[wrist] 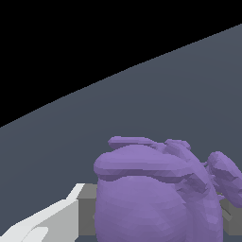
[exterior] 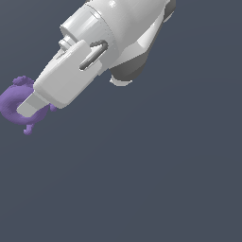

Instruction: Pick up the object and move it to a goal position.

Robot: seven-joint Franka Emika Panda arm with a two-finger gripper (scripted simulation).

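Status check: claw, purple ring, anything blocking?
Claw at the purple ring, fingers either side; grip not confirmed. Ring fills the lower middle and right of the wrist view. Nothing else in sight nearby.

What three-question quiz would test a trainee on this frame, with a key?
1. True or false: the purple ring lies far from the gripper, on the exterior view's right.
2. What colour is the floor beneath the arm? A) grey-blue B) red C) white
3. In the wrist view, which thing fills most of the lower picture between the fingers?

Key
1. False: the ring sits at the fingertips, on the exterior view's left.
2. A.
3. The purple ring, close up, with knobby bits on it. Whether the jaws are actually clamped on it cannot be told from these views.
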